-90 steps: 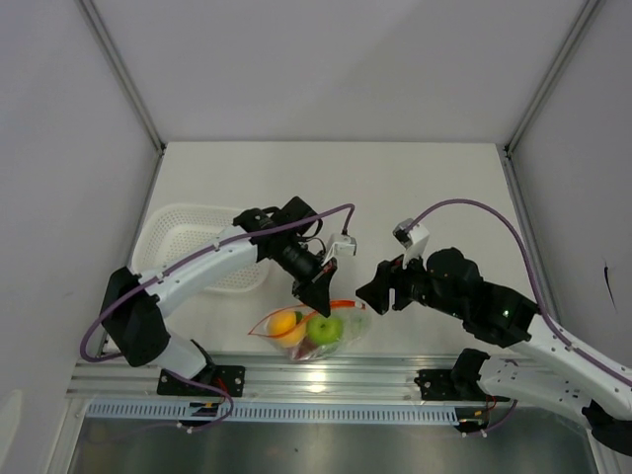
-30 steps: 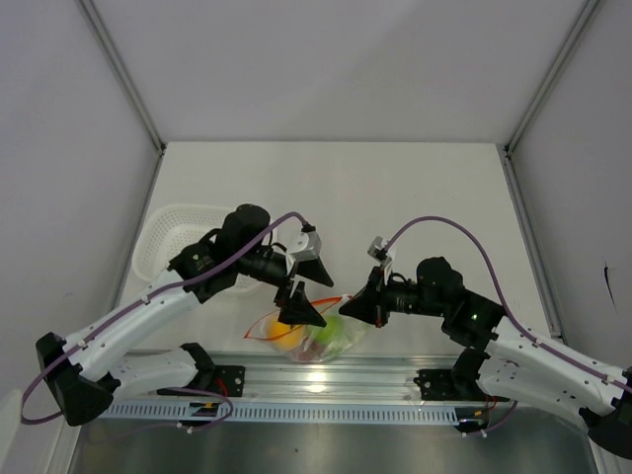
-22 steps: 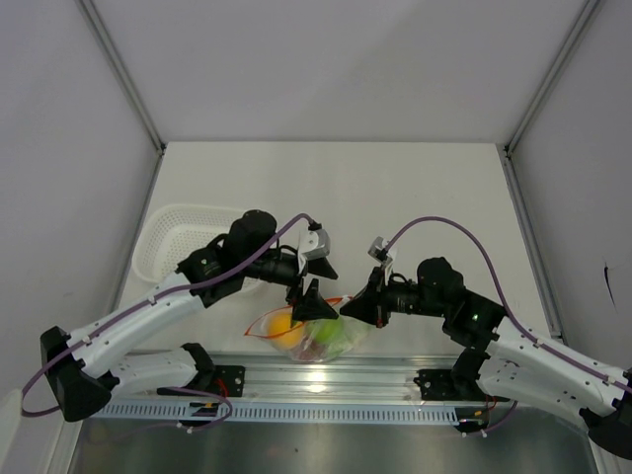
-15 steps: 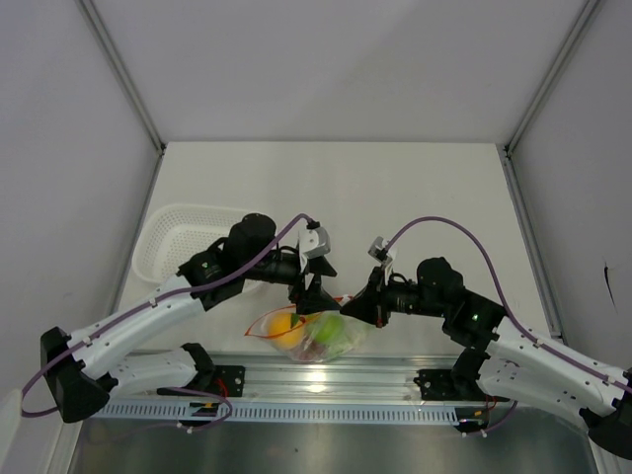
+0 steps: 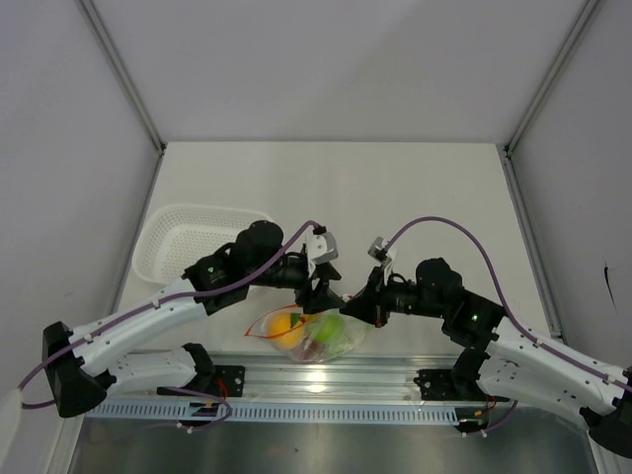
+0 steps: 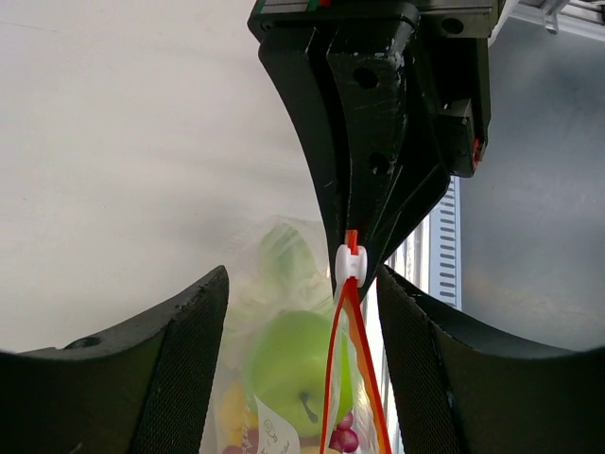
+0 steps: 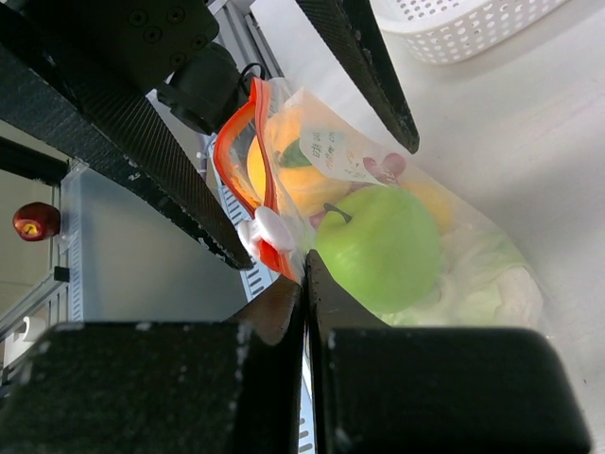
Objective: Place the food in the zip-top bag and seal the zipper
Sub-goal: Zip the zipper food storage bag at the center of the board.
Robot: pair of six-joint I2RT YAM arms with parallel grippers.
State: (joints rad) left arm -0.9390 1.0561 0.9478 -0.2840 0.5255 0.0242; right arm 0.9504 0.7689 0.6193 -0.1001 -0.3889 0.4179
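The zip-top bag lies at the table's near edge, with a green apple and an orange showing through it. My right gripper is shut on the bag's corner at the end of the red-orange zipper, just past the white slider. My left gripper is open, one finger on each side of the zipper, touching neither the strip nor the slider. In the right wrist view the shut gripper pinches the plastic beside the slider and the apple. Red-purple grapes peek out below the apple.
A white perforated basket stands at the left of the table behind the left arm. A metal rail runs along the near edge right beside the bag. The two grippers are close together over the bag.
My left gripper has slid right along the bag's mouth toward the right gripper, and its jaws have opened and are now closing around the zipper. The right gripper has moved to the bag's corner and shut on it.
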